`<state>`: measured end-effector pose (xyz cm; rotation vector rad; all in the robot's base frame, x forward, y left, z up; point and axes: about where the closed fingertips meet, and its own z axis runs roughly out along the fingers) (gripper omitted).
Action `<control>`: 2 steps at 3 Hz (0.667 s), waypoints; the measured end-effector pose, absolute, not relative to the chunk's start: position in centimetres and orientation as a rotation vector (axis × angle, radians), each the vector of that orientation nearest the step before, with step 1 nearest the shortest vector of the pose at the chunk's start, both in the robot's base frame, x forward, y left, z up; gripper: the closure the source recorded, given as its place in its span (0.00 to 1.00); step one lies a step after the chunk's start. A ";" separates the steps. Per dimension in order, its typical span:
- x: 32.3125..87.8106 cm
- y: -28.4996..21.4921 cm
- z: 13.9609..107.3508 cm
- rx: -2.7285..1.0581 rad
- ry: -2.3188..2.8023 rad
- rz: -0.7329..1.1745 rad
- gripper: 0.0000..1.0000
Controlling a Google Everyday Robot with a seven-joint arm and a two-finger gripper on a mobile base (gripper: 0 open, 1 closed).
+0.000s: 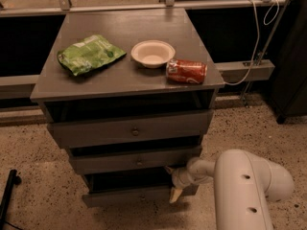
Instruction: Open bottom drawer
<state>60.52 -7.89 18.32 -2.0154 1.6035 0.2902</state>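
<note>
Grey wood is forming the bottom drawer [125,196], which is sitting lowest of three in the cabinet [120,83], just above the speckled floor [38,152]. Its flat, plain front is showing as a thin strip that is looking narrower than the middle drawer [136,161] and the top drawer [132,130] above it. A dark band of interior is lying open between this front and the middle drawer. Its knob is not showing clearly from this angle. The gripper [173,183] is hovering at the right end of the bottom drawer, close against the front's upper edge – it is hanging open, not clamping the wood. The white arm [242,186] is reaching in from the lower right, bulking large in the foreground. On the cabinet's top, a green bag [90,54] is lying at the left, a white bowl [152,53] is sitting in the middle, and a red can [186,71] is lying on its side near the right edge, just beside the bowl.
</note>
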 end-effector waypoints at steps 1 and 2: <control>60.5 -7.9 18.3 -2.016 1.604 0.290 0.00; 60.0 -8.0 17.7 -2.051 1.611 0.293 0.00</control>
